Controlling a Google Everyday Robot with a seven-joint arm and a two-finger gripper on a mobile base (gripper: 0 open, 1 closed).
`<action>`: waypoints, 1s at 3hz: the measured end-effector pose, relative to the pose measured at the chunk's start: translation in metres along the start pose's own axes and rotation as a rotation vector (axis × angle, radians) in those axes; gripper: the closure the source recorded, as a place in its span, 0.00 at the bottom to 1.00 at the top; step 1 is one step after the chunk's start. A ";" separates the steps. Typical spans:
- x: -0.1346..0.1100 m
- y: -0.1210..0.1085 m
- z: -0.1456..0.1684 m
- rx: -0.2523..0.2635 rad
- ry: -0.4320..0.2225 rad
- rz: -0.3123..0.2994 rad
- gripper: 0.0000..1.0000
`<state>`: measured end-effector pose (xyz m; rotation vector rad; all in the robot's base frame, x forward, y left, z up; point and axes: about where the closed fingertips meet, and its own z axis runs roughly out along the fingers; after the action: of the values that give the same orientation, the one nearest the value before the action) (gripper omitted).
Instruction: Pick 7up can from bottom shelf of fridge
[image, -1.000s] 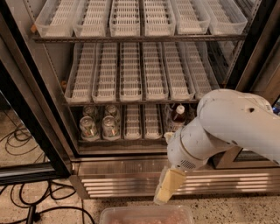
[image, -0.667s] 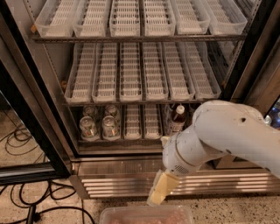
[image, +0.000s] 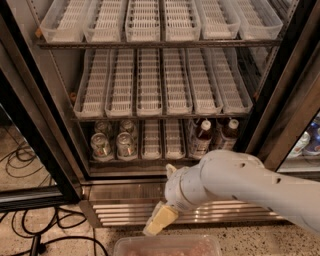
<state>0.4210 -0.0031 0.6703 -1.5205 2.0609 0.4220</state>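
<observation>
The fridge (image: 45, 125) stands open in the camera view. Its bottom shelf (image: 135, 161) carries white slotted lane trays. Small silver-lidded cans stand in the two left lanes. The front left one, greenish-white, looks like the 7up can (image: 101, 145), with another can (image: 125, 144) beside it and more behind. My gripper (image: 160, 220), with a yellowish tip, hangs below the shelf in front of the ribbed base grille (image: 120, 210). It is to the right of the cans, lower than them, and touches nothing.
Two dark bottles with white caps (image: 202, 137) stand in the right lanes of the bottom shelf. The upper shelves hold bare white trays (image: 150, 80). The black door frame (image: 35, 150) is at left, cables (image: 30, 235) lie on the floor, and a clear container (image: 167, 246) sits at the bottom edge.
My arm has swung to the left, carrying the gripper left and slightly down in front of the base grille. The cans and bottles have not moved.
</observation>
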 end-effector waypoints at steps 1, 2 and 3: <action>-0.012 -0.011 0.029 0.049 -0.081 0.020 0.00; -0.024 -0.021 0.051 0.076 -0.161 0.025 0.00; -0.025 -0.017 0.056 0.092 -0.170 0.033 0.00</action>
<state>0.4556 0.0414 0.6408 -1.3507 1.9480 0.4469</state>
